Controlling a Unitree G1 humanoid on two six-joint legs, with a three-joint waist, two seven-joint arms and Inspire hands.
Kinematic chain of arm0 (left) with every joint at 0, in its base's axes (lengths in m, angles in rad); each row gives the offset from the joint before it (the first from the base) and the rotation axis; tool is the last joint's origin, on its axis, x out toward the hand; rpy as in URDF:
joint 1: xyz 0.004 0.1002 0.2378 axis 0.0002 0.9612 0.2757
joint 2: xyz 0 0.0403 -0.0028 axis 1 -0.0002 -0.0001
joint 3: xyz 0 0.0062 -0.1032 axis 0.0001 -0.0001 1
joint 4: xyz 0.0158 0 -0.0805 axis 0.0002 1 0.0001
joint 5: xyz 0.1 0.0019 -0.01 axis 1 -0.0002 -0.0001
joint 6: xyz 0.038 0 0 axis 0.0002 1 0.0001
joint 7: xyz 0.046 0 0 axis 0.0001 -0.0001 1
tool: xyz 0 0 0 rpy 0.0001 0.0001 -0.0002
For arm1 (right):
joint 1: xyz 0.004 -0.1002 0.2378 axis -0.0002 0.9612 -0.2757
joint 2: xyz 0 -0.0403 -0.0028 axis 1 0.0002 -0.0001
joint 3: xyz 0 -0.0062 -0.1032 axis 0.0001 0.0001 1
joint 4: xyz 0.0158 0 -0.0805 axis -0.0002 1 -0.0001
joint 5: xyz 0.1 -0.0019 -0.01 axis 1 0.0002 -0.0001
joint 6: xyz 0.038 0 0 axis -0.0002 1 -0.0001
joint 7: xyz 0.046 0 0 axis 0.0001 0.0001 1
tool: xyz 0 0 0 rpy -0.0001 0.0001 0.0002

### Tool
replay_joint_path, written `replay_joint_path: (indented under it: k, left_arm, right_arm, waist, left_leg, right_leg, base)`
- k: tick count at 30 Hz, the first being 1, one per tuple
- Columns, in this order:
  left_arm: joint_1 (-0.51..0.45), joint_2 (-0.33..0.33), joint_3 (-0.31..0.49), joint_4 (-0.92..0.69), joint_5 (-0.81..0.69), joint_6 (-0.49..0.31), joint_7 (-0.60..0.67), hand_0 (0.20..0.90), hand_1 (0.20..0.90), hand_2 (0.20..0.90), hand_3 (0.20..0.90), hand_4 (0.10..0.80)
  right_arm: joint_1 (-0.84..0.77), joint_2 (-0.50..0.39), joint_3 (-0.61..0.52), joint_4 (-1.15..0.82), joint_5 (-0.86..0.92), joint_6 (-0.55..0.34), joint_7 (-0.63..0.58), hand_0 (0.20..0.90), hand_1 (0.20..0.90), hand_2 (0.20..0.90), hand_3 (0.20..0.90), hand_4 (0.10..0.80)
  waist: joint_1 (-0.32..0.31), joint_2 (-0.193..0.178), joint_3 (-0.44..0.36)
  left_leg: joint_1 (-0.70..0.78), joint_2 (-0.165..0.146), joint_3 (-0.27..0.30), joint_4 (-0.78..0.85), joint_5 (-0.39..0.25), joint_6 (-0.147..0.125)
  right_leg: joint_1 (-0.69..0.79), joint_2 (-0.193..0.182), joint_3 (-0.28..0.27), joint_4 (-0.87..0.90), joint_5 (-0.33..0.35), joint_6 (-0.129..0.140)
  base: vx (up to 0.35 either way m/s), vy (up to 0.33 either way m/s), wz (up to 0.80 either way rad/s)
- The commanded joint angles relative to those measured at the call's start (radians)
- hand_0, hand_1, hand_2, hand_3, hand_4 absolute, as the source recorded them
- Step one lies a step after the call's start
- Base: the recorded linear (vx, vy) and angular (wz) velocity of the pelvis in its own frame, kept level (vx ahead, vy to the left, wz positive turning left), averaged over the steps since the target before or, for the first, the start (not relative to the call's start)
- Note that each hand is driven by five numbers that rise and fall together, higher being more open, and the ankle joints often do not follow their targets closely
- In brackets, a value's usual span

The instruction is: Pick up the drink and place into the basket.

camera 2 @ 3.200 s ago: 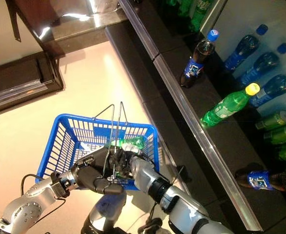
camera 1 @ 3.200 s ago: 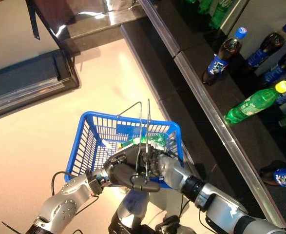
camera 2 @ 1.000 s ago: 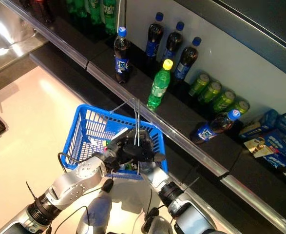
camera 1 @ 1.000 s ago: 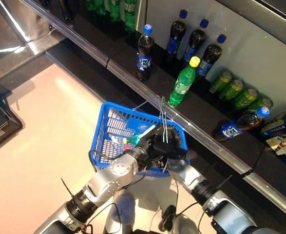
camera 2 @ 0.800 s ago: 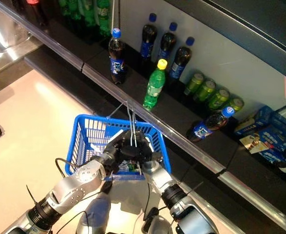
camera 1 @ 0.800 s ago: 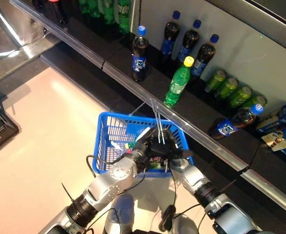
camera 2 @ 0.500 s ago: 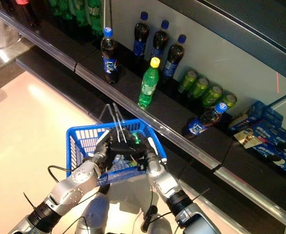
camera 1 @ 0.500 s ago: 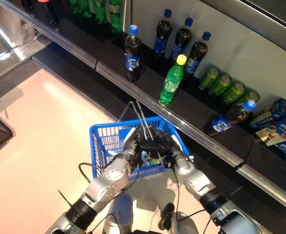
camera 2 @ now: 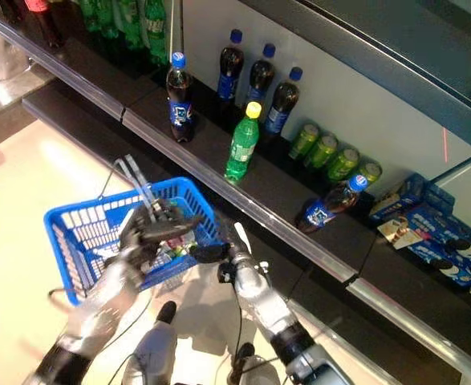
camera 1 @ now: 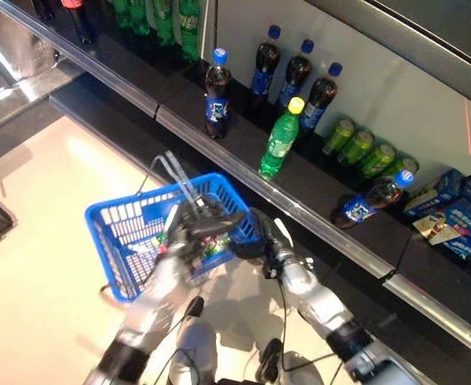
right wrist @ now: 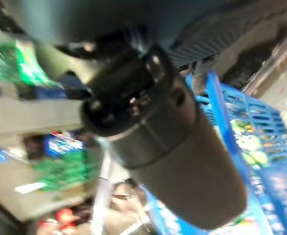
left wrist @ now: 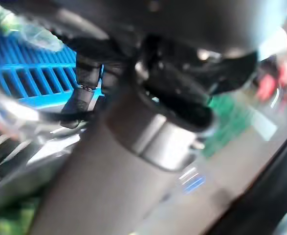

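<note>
A blue plastic basket with wire handles hangs over the pale floor before the shelf. A green drink bottle lies inside it among other packets. My left hand is curled round the base of the handles and carries the basket. My right hand is just off the basket's right corner, its fingers stretched toward the rim and holding nothing, its white thumb cover raised. Both wrist views are blurred; the right one shows the basket's wall.
A dark shelf with a metal front rail runs diagonally behind the basket. On it stand a green bottle with a yellow cap, several dark cola bottles, green cans and another cola bottle. Blue boxes sit at the right.
The basket has swung to the left with my left hand on its handles. My right hand has come away from the handles and now sits by the basket's right corner.
</note>
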Motion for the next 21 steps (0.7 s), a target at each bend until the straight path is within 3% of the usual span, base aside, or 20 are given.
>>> replay_joint_path:
  k: [1,5,11,21]
  left_arm:
    - [-0.057,-0.041,0.297,-0.216,-0.378,-0.24,-0.634,0.3,0.3,0.3,0.2,0.1]
    - [-0.041,-0.061,0.365,-0.105,-0.398,-0.165,-0.724,0.3,0.3,0.3,0.2,0.1]
    - [-0.008,-0.098,0.402,-0.028,-0.35,-0.153,-0.673,0.3,0.3,0.3,0.2,0.1]
    - [0.069,-0.132,0.459,0.192,-0.297,-0.21,-0.577,0.3,0.3,0.3,0.2,0.1]
  right_arm:
    - [0.074,-0.078,-0.161,-0.02,-0.005,-0.089,0.029,0.9,0.9,0.9,0.9,0.8]
    - [0.058,-0.048,-0.18,-0.008,0.095,-0.165,0.04,0.9,0.9,0.9,0.9,0.8]
    - [0.111,0.0,-0.179,-0.081,0.216,-0.221,0.112,0.9,0.9,0.9,0.9,0.8]
    - [0.243,-0.02,-0.2,-0.069,0.281,-0.152,0.324,0.9,0.9,0.9,0.9,0.8]
  waist:
    - [0.078,0.053,-0.166]
    - [0.114,0.049,-0.161]
    - [0.109,0.05,-0.184]
    - [0.055,0.056,-0.26]
  left_leg:
    - [-0.006,-0.037,-0.039,-0.01,0.034,0.075]
    - [0.0,-0.046,-0.064,-0.011,0.031,0.076]
    - [0.013,-0.05,-0.067,-0.022,0.035,0.076]
    - [0.049,-0.028,-0.029,-0.107,0.063,0.067]
  right_leg:
    - [-0.014,0.007,-0.089,0.062,0.018,-0.072]
    - [0.005,0.022,-0.098,0.055,0.009,-0.079]
    - [0.025,0.038,-0.087,0.032,0.008,-0.077]
    - [0.058,0.055,-0.06,-0.074,0.044,-0.055]
  base:
    - [-0.084,-0.075,0.38]
    - [0.019,-0.071,0.46]
    - [0.012,-0.021,0.07]
    - [-0.027,-0.011,0.04]
